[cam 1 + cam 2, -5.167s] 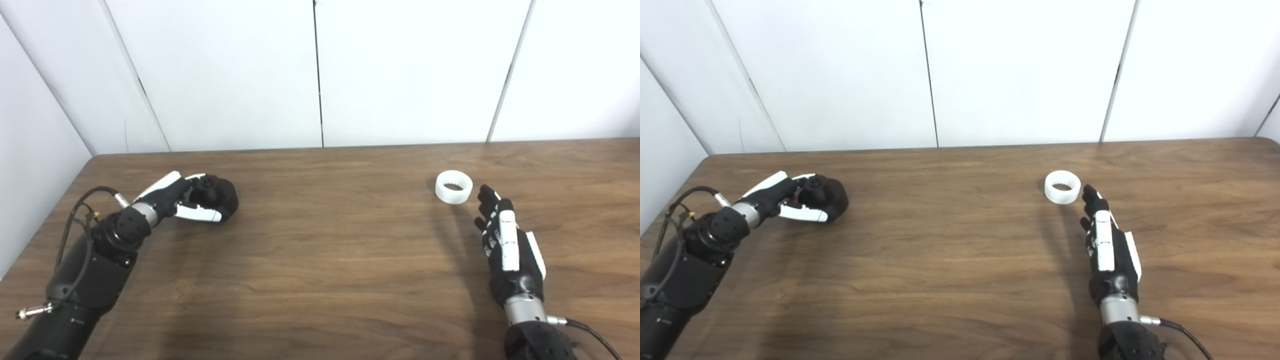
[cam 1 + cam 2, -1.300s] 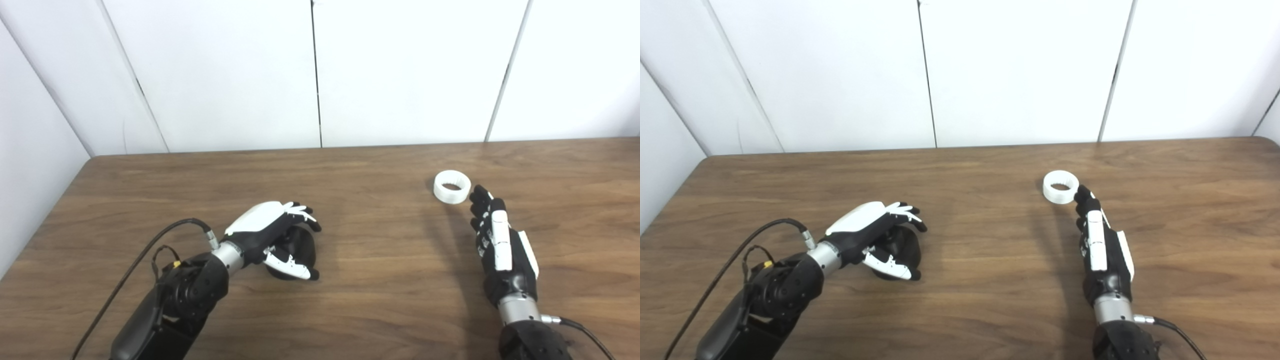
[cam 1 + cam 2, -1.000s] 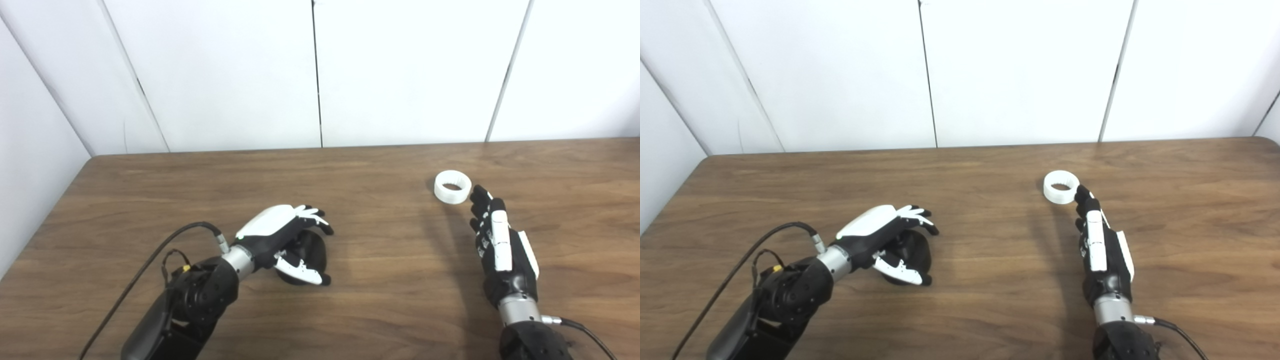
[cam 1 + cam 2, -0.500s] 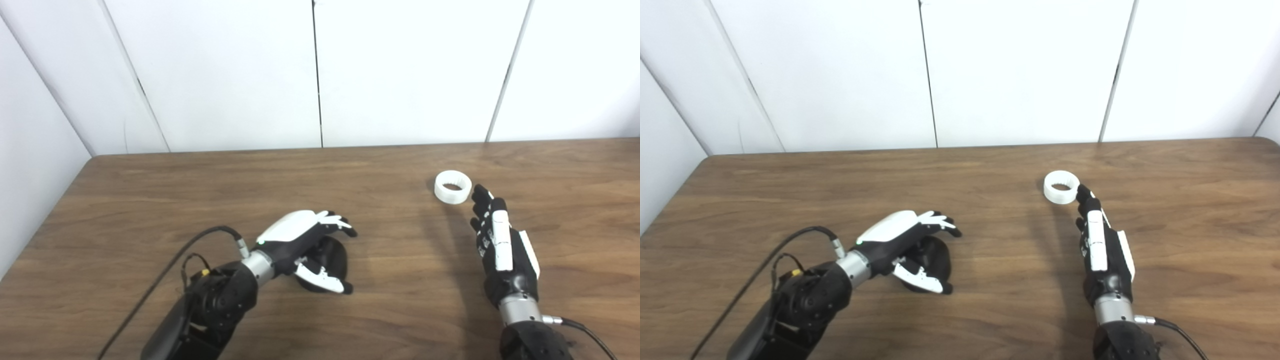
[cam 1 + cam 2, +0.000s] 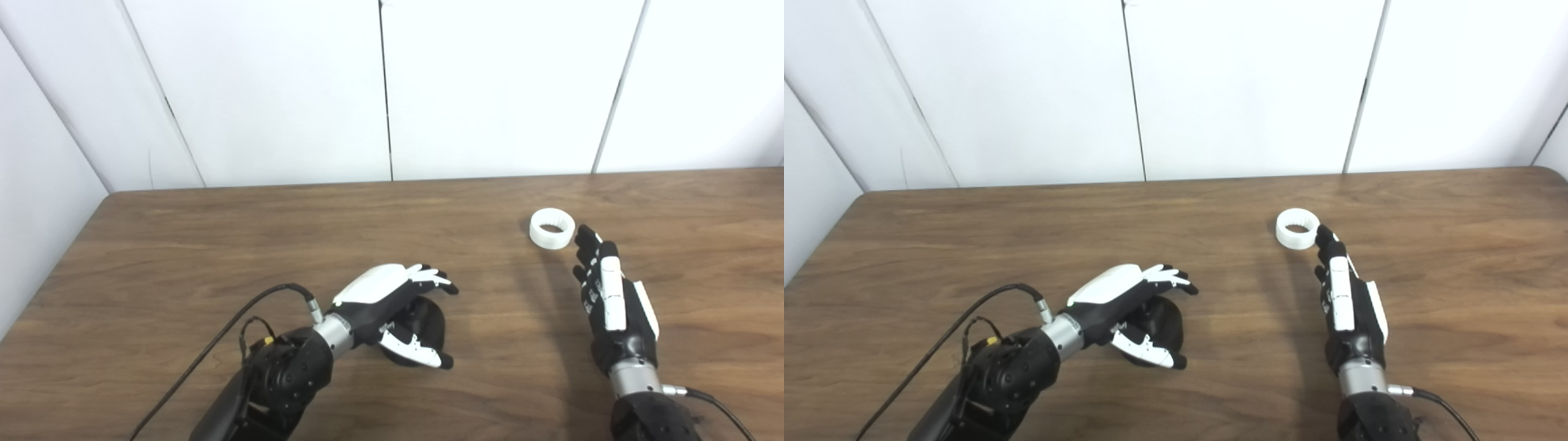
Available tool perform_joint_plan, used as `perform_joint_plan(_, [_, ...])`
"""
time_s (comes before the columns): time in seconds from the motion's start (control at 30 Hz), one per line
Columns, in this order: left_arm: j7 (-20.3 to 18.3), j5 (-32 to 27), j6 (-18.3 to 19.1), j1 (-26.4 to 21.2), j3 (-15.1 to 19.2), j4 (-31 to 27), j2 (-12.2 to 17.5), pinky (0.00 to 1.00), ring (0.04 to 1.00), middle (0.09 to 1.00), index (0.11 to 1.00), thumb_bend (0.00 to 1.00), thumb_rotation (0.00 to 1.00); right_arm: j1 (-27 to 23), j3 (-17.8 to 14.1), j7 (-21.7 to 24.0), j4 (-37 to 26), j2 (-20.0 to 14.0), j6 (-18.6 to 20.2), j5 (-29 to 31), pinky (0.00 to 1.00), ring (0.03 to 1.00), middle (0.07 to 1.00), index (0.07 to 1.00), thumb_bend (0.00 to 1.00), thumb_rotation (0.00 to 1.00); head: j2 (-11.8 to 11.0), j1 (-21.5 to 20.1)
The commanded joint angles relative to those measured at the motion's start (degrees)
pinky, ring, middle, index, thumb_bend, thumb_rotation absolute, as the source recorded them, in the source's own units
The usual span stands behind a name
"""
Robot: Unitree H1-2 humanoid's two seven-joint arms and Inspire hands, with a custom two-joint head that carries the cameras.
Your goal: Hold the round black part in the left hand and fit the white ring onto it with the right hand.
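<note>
The round black part (image 5: 424,320) is held in my left hand (image 5: 392,306), whose fingers curl over its top while the thumb sits below it, near the table's middle front. Most of the part is hidden by the hand. The white ring (image 5: 552,228) lies flat on the wooden table (image 5: 245,245) at the right, hole facing up. My right hand (image 5: 609,300) hovers open just in front of the ring, fingers stretched toward it, fingertips well above its rim. They do not touch the ring.
White wall panels (image 5: 392,92) stand behind the table's far edge. The table's left edge (image 5: 55,269) runs along the left wall. A black cable (image 5: 214,337) trails from my left wrist over the table.
My left hand has carried the black part from the far left to the table's middle front, still drifting right. The right hand and ring have stayed put.
</note>
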Motion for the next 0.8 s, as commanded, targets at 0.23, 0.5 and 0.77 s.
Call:
perform_joint_plan(0.23, [-0.36, 1.23, -0.15, -0.45, -0.35, -0.89, 0.2, 0.94, 1.0, 0.956, 0.845, 1.0, 0.4, -1.29, -0.14, 0.08, -1.66, -0.14, -0.35, 0.04, 0.98, 0.986, 0.955, 0.925, 0.58, 1.0, 0.09, 0.18])
perform_joint_plan(0.5, [-1.67, -0.84, 1.54, -0.55, 1.88, -1.63, 1.21, 0.93, 1.0, 0.973, 0.904, 1.0, 0.4, -1.75, -0.26, 0.43, -0.92, -1.24, -0.48, -0.02, 0.99, 0.99, 0.95, 0.933, 0.6, 1.0, 0.07, 0.5])
perform_joint_plan(0.77, [-3.28, -5.06, 6.03, -0.37, 6.66, -4.99, 1.69, 0.96, 1.0, 0.983, 0.983, 1.0, 0.37, -2.09, -0.16, 0.35, -0.75, -1.59, -0.05, 0.19, 0.98, 0.985, 0.943, 0.931, 0.59, 1.0, -0.04, 0.72])
